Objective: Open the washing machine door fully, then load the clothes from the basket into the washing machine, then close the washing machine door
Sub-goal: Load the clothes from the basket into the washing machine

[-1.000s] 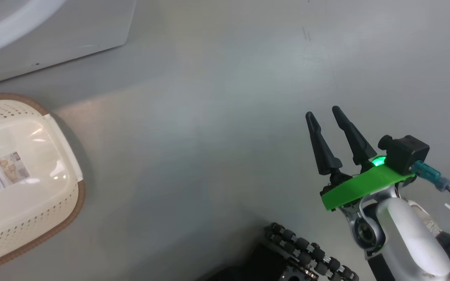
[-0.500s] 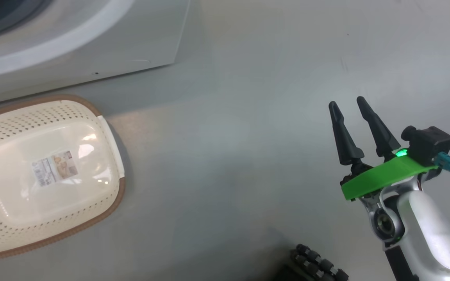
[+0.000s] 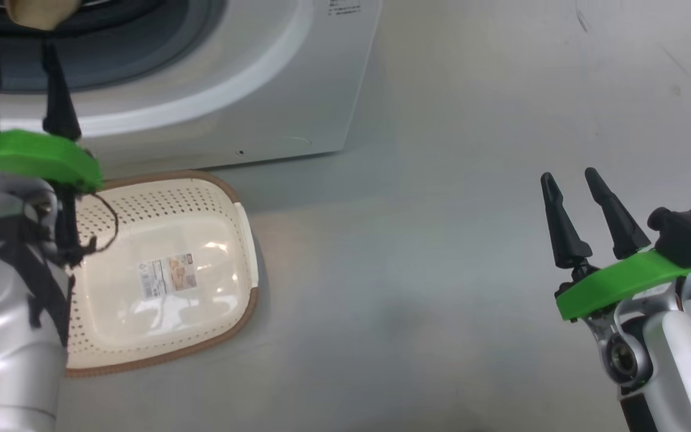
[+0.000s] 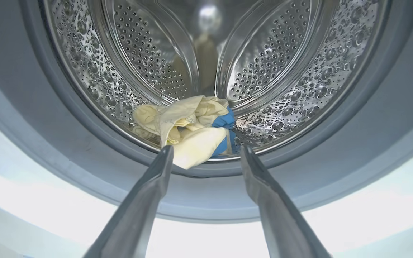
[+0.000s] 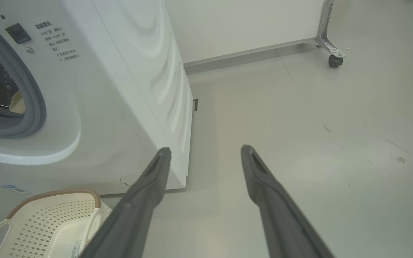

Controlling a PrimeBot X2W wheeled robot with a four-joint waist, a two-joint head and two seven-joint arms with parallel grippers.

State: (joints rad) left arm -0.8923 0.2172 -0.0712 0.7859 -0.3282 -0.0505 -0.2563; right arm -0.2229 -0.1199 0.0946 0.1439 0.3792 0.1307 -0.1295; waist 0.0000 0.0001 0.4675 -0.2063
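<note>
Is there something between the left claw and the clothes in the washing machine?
Nothing visible. The open left claw faces the clothes lying low in the drum, and the gap between them is free.

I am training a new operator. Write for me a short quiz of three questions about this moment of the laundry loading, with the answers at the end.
1. True or false: the basket holds no clothes.
2. Choose one. The clothes lie: A) on the floor; B) inside the drum of the washing machine; C) on top of the machine.
3. Fill the gap: the left gripper, pointing into the drum, and the right gripper, over the floor, are both ____ (open or shut).

Key: 1 true; 2 B; 3 open.
</note>
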